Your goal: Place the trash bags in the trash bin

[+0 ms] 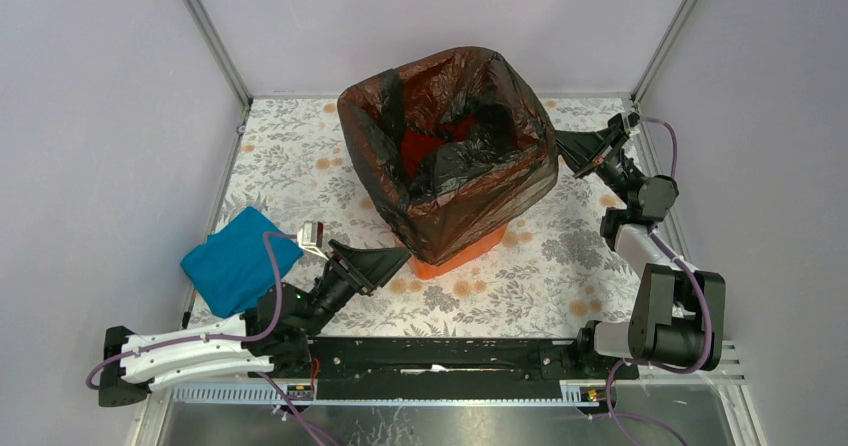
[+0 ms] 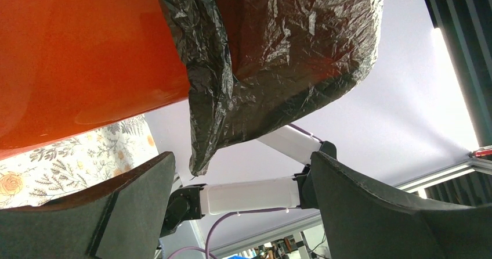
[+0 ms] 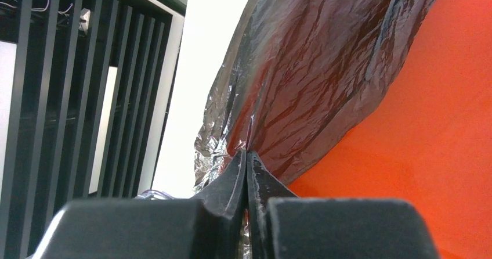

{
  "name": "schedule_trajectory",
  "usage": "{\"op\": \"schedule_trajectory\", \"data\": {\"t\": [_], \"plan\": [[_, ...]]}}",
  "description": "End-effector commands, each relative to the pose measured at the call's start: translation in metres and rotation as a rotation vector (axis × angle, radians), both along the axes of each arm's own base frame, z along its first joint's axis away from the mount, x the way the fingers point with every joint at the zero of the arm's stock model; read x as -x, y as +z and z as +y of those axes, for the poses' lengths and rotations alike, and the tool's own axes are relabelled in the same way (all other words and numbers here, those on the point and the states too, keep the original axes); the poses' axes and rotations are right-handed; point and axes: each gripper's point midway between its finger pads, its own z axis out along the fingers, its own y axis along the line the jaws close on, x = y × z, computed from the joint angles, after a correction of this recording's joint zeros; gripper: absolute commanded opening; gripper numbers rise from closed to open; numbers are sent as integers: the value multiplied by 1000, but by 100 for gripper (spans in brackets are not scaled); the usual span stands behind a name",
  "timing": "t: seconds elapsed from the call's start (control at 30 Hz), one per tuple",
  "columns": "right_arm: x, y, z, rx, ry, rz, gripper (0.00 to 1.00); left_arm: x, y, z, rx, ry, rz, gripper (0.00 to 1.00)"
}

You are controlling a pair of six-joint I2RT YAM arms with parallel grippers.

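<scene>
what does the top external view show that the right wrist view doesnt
Only top external: the crinkly glossy black plastic trash bag stretched open over the bright orange plastic bin, a folded teal-blue cloth on the floral-patterned table, and the left gripper by the bag's hanging corner. Only right wrist: a black slatted panel behind. Both: the right gripper shut on a fold of the bag, and bag film lying against the bin's orange wall.

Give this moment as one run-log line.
trash bag: draped over trash bin rim | right hand: shut on bag edge | left hand: open, at bag's hanging corner, not gripping
</scene>
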Motion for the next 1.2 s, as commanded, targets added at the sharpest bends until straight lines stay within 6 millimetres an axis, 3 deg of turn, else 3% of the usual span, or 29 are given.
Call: {"op": "schedule_trajectory", "data": {"t": [0.0,0.13,0.47,0.63,0.83,0.97,1.17], "plan": [[26,26,-1,-27,27,-122,2,1,25,6,64,3,-14,90],[21,10,1,8,17,-82,0,1,25,7,67,4,-16,92],[13,-56,10,188,30,28,0,-2,13,19,59,37,-2,94],[14,-74,14,274,39,40,0,-5,7,25,78,59,15,94],[8,-104,16,456,-9,123,0,-10,2,25,66,86,37,89],[7,-109,16,540,-36,108,0,-12,3,28,85,101,39,87],[6,-127,11,660,-87,152,0,-15,2,20,68,103,54,72]]}}
